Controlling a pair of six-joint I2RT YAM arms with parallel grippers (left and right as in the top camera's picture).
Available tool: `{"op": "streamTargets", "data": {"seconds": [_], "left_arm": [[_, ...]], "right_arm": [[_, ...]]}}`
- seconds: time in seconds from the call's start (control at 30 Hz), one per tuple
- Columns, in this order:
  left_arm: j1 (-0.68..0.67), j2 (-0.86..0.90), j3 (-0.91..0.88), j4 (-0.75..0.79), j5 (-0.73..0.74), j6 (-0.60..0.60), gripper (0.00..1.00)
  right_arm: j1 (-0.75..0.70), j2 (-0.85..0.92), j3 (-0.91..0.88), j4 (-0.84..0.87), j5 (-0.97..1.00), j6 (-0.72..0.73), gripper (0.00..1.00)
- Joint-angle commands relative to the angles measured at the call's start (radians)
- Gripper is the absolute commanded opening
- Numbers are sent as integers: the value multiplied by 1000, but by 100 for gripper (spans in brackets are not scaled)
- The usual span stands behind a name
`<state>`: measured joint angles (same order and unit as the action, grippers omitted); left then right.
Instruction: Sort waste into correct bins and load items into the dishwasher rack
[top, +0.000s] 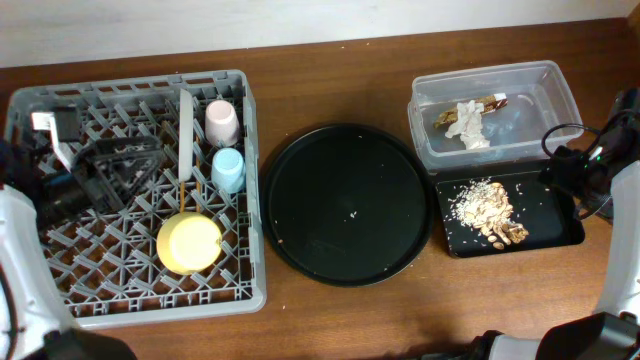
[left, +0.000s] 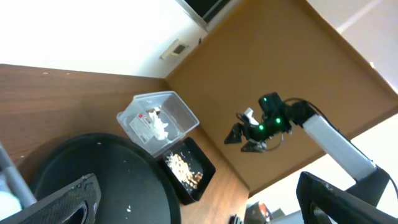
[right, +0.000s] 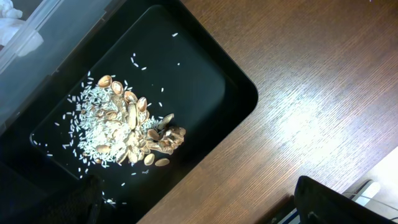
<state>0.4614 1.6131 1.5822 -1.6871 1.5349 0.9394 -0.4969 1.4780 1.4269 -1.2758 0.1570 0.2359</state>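
Note:
The grey dishwasher rack (top: 140, 300) at the left holds a pink cup (top: 221, 121), a blue cup (top: 228, 168), a yellow bowl (top: 189, 242) and a pale plate (top: 186, 130) standing on edge. I can make out the chopsticks. The clear tub (top: 545, 85) holds the white napkin (top: 467, 123) and gold-brown wrapper (top: 492, 102). The black rectangular tray (top: 545, 225) holds beige food scraps (top: 490, 208), which also show in the right wrist view (right: 127, 127). My left gripper (top: 110, 172) is open and empty over the rack's left part. My right gripper (top: 572, 185) is open and empty over the black tray's right end.
A large round black tray (top: 348, 203) with a few crumbs lies between the rack and the bins. The left wrist view shows it (left: 93, 174), the clear tub (left: 158, 118) and my right arm (left: 264, 124). The table's right edge is close to the right gripper.

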Motion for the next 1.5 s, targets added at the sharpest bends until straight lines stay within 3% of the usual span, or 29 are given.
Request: {"op": "streamTargets", "data": {"seconds": [0.0,0.07,0.13,0.2,0.27,0.33,0.37,0.53,0.67,0.77,1.0,1.17,1.27,1.33,1.47], "left_arm": [[-42,-60,3,8,-13,-82,99],[-43,-61,3,44,-36,-180,99],[-44,-62,5,157,-134,-421,99],[-64,-70,16,304,-340,-703,99],[-134,-100,27,478,-742,-985,99],[-267,-130,27,555,-935,-1093,99],[-337,-134,27,586,-973,-1112,99],[-608,-133,27,640,-1463,-1155,99],[-682,-133,27,639,-1479,-1155,99],[-682,-133,27,639,-1480,-1155,99],[-682,-133,27,639,-1479,-1155,99],[-682,-133,27,639,-1479,-1155,99],[-682,-133,27,639,-1479,-1155,99],[-682,-133,27,639,-1479,-1155,99],[-682,-133,27,639,-1479,-1155,99]], "right_arm": [[-2,-6,10,0,12,5,99],[-2,-6,10,0,12,5,99],[-2,-6,10,0,12,5,99],[-2,-6,10,0,12,5,99],[-2,-6,10,0,12,5,99],[-2,-6,10,0,12,5,99],[-2,-6,10,0,12,5,99],[0,14,10,0,12,5,99],[1,-18,7,0,12,5,99],[83,-128,8,0,13,5,99],[702,-492,7,0,12,5,99],[700,-781,-63,33,87,-4,99],[628,-1032,-328,359,74,-23,99],[563,-1227,-600,649,8,-23,99],[498,-1396,-975,1115,-125,-22,99]]}}
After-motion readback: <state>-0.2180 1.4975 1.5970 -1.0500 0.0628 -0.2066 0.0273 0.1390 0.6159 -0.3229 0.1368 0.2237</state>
